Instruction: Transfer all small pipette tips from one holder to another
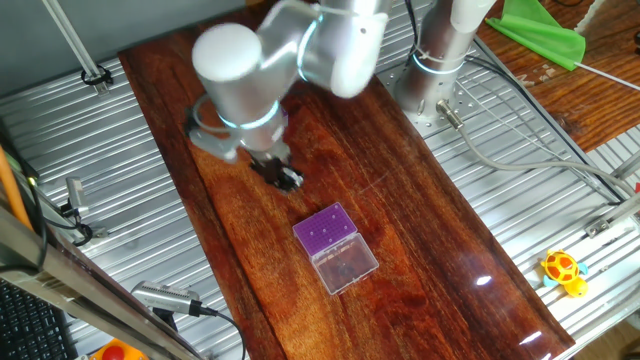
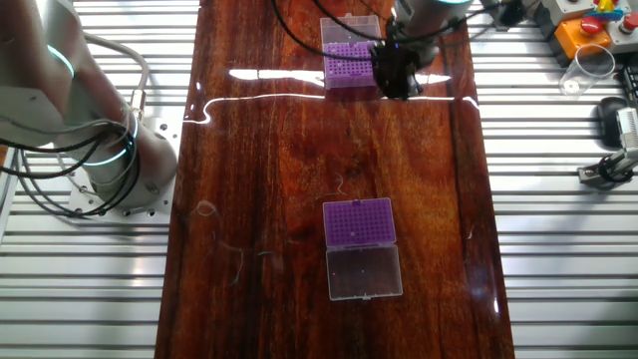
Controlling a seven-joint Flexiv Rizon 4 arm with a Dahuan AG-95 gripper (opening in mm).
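Gripper (image 2: 397, 78): seen low beside the far holder (image 2: 349, 52); whether the fingers are apart or together cannot be told.
Near holder (image 2: 360, 221): purple insert, clear lid laid open on the wooden table (image 2: 259, 179).
Small pipette tips (image 1: 345, 268): pale specks are seen in this holder.

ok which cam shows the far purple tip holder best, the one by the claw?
The other fixed view: the far holder shows its purple grid beside the claw. In one fixed view the arm hides it entirely.

The gripper (image 2: 397, 82) hangs beside the far purple holder (image 2: 349, 62). A second holder (image 2: 360, 221) lies open nearer on the wooden board (image 2: 259, 179).
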